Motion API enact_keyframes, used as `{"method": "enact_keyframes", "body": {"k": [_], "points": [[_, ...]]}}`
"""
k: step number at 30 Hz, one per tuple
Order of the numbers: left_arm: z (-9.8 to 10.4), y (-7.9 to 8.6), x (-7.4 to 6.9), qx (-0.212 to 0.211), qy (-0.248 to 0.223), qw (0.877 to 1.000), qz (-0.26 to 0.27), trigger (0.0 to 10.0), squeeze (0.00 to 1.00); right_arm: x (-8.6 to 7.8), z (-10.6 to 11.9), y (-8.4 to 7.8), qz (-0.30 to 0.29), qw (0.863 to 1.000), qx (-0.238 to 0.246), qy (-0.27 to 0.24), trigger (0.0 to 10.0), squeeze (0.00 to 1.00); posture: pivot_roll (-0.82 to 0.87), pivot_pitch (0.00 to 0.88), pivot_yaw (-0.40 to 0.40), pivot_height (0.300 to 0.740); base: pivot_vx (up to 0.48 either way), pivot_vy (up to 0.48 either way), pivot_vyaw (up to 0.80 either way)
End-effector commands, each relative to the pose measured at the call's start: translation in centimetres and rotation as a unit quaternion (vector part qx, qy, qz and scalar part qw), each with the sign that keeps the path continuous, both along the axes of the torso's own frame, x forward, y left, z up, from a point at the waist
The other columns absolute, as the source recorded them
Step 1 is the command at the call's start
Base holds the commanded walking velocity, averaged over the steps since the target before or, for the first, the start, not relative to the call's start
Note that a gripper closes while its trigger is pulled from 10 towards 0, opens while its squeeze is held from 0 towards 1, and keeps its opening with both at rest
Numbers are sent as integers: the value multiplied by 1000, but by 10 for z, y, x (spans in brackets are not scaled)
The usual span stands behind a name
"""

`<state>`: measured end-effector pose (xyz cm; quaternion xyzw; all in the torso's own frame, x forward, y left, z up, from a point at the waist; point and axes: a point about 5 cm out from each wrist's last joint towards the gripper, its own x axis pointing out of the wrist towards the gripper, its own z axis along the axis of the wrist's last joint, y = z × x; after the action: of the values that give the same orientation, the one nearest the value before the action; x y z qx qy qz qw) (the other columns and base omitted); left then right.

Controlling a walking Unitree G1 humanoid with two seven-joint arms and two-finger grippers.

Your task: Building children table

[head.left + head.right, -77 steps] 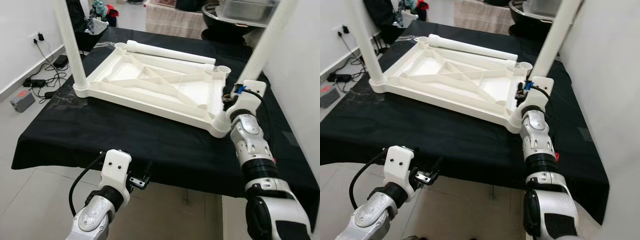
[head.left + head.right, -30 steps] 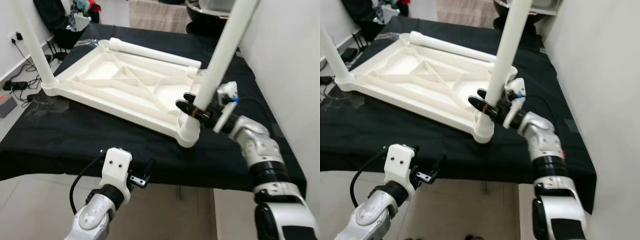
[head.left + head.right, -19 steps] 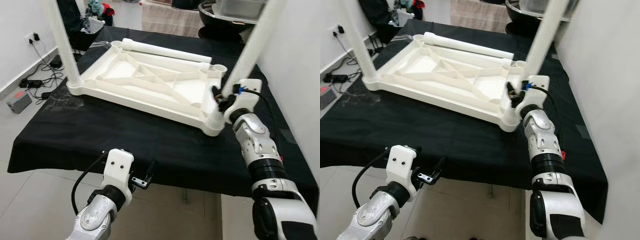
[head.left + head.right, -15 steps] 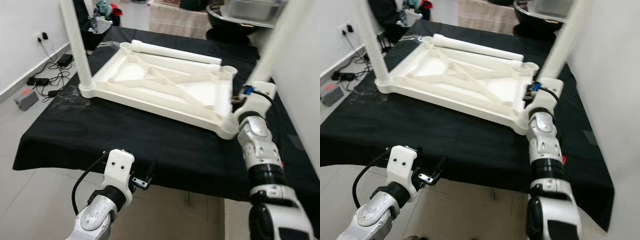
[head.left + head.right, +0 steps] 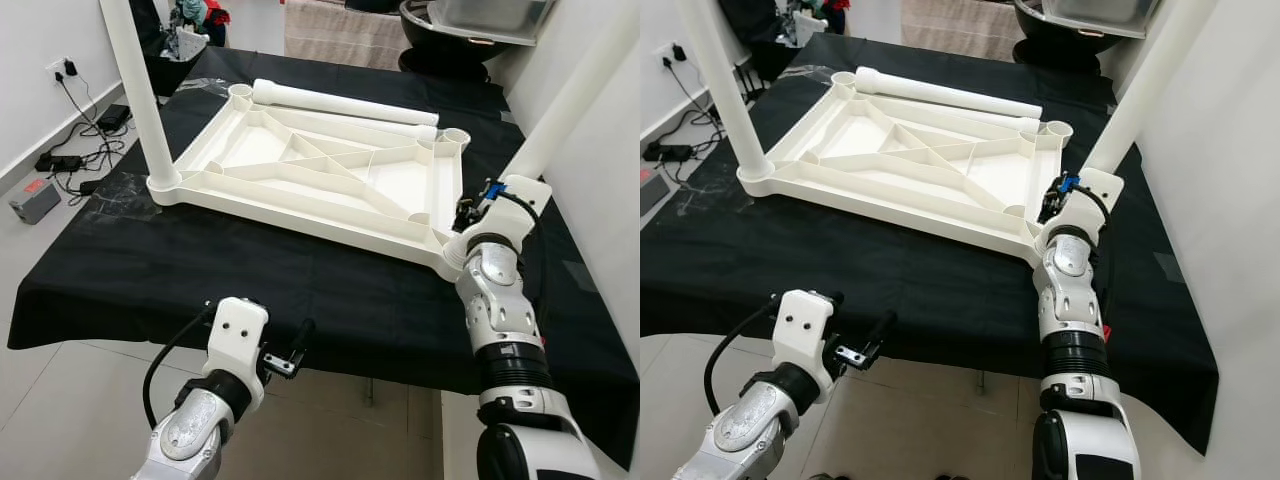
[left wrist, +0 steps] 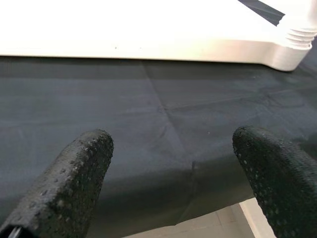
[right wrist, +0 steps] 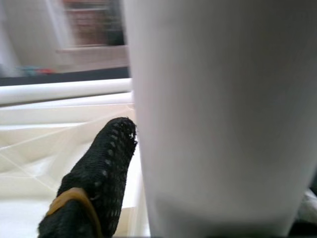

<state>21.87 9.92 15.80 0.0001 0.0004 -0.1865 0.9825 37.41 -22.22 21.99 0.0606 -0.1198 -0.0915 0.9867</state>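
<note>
Table leg (image 7: 223, 114), white tube, sits btwn the right gripper (image 5: 468, 212) fingers w/ one black finger (image 7: 94, 183) pressed against its side; fingers closed around it just above the near right corner socket of the tabletop. Leg rises tilted up and to the right from that corner. Right arm reaches up from the counter's front edge.

Left gripper (image 6: 168, 173) fingers spread wide, holding nothing, low in front of the counter's near edge, pointing at the black cloth (image 5: 250, 270) and the tabletop's near rim.

Tabletop (image 5: 310, 175), white plastic, lies upside down on the cloth-covered counter, ribs up. Second leg (image 5: 135, 90) stands upright in the near left corner. Third leg (image 5: 345, 103) lies flat along the far edge, touching the tabletop. Far corner sockets open.

Cables and power strip (image 5: 70, 160) on the floor to the left.
</note>
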Motion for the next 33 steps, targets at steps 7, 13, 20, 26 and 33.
{"method": "enact_keyframes", "body": {"k": [7,13,20,26,33], "points": [[-5,-3,-1,-3,12,1000,-5,10000,0,-16,-4,6,351,936,32,4,10000,0,86,154,-115,740,0,0,0],[-5,-2,-1,-3,11,1000,-3,10000,0,-30,-8,20,508,861,4,29,10000,0,92,159,-114,740,0,0,0],[-5,-1,-2,-2,11,1000,-2,10000,0,-25,-4,44,565,824,-36,14,2549,0,100,158,-115,740,0,0,0],[-5,-1,-2,-1,11,1000,-2,10000,0,-5,-6,46,449,892,-57,24,0,0,103,157,-116,740,0,0,0],[-5,-1,-1,-2,11,1000,-4,10000,0,12,-21,-6,110,987,-47,105,0,0,91,156,-107,740,0,0,0]]}}
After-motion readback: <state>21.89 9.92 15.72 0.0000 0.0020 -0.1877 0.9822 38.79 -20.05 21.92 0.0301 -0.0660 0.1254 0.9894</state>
